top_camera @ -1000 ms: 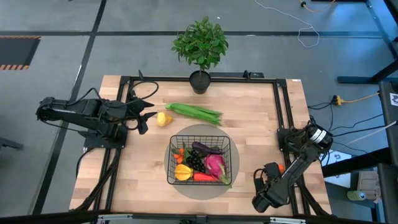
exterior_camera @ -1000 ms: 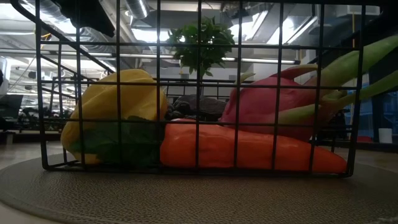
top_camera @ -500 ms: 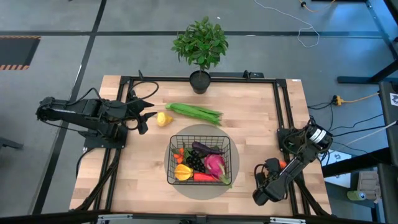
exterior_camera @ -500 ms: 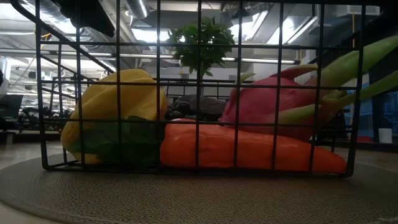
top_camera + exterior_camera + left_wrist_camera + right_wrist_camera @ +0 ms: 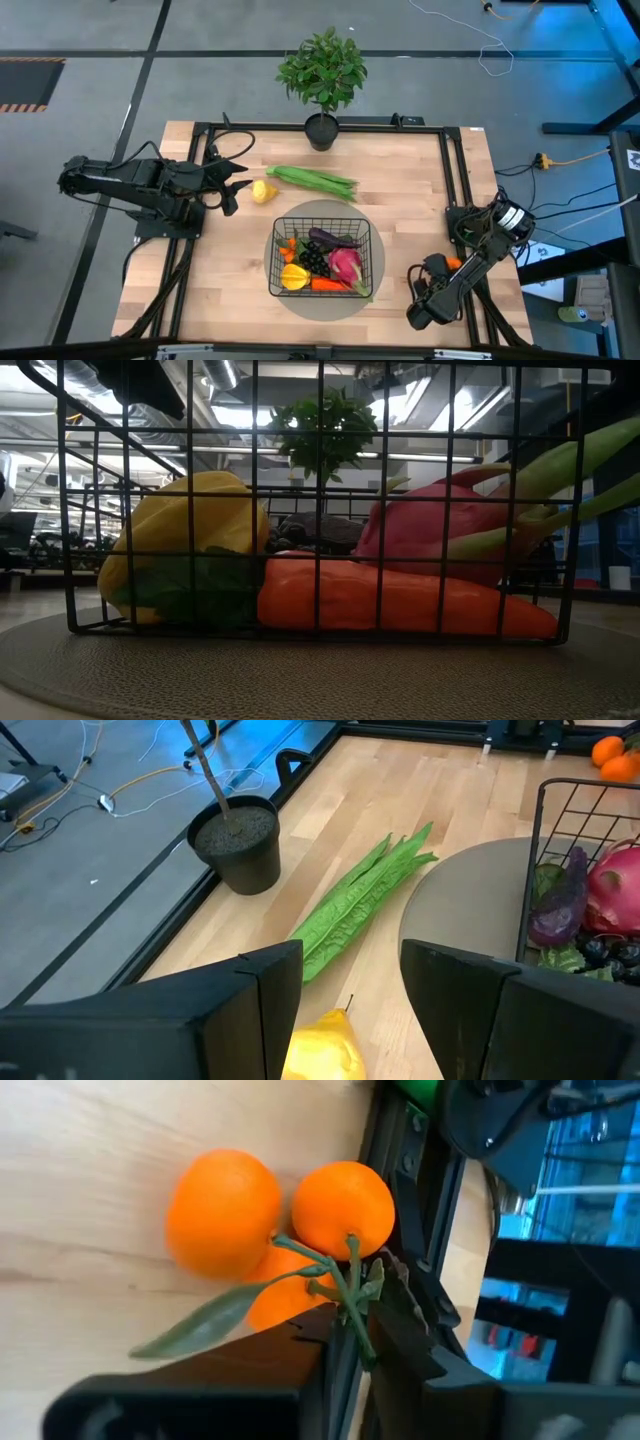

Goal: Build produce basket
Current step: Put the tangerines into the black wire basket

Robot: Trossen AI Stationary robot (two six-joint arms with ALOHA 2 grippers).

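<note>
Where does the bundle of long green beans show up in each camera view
High view: the green beans lie on the table between the potted plant and the basket.
Low view: cannot tell; the basket fills the picture.
Left wrist view: the beans run diagonally through the middle, beside the plant's black pot.
Right wrist view: not in it.
Shared landmark: the plant's black pot, by the beans in both views.

**Wood, wire and glossy toy produce**

Pale wooden table [image 5: 410,215], smooth with visible grain. Basket [image 5: 320,500] of thin black wire. Round mat [image 5: 300,680] looks pebbled, like grained leather. Orange mandarins [image 5: 280,1215] shine like smooth plastic; green beans [image 5: 355,905] look matt and ribbed.
</note>
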